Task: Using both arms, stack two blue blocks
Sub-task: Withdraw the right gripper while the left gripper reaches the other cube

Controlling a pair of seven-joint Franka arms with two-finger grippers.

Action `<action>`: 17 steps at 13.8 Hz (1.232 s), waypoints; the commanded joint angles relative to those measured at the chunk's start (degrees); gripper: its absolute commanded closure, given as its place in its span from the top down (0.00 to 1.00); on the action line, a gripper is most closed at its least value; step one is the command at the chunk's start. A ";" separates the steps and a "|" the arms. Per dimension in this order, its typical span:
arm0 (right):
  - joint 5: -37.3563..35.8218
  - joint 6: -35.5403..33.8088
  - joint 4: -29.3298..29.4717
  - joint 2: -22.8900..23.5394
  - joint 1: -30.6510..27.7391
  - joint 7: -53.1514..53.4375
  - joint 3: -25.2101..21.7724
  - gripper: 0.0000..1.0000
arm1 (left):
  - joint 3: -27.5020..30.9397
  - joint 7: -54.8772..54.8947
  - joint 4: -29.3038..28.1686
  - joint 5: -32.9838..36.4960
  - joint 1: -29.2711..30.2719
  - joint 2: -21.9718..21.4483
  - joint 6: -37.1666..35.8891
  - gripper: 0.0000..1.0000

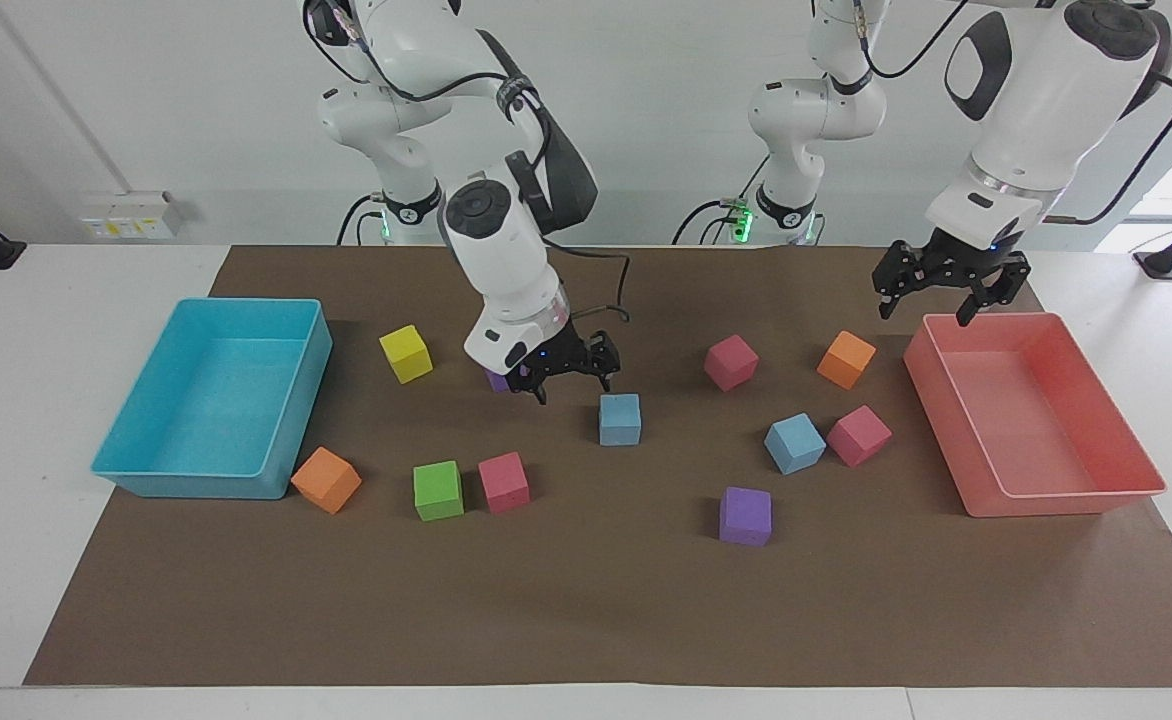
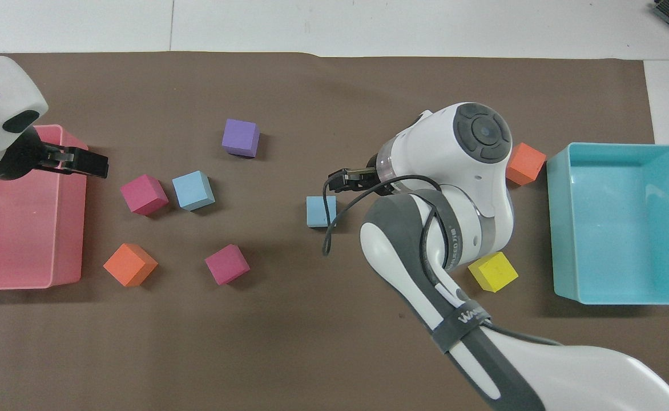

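Two blue blocks lie apart on the brown mat: one near the middle, the other just beside a pink cube toward the left arm's end. My right gripper hangs open and empty above the mat, beside the middle blue block and apart from it. It half hides a purple cube. My left gripper is open and empty over the rim of the pink tray.
A turquoise tray stands at the right arm's end. Scattered cubes: yellow, orange, green, pink, purple, pink, orange, pink.
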 commanded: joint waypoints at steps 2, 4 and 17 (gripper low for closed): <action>12.44 0.75 -4.61 -1.27 -4.86 -14.70 0.77 1.00 | 0.05 -3.58 -2.55 -0.62 -1.11 1.20 4.82 1.00; 19.83 1.36 -6.45 -0.92 -5.39 -18.04 0.77 0.88 | 0.05 -5.07 -3.95 -0.62 -2.43 2.70 7.37 1.00; 44.36 0.32 -13.50 2.24 -9.78 -34.84 0.77 0.00 | 0.14 -18.52 -14.58 -0.53 -5.33 13.06 28.19 1.00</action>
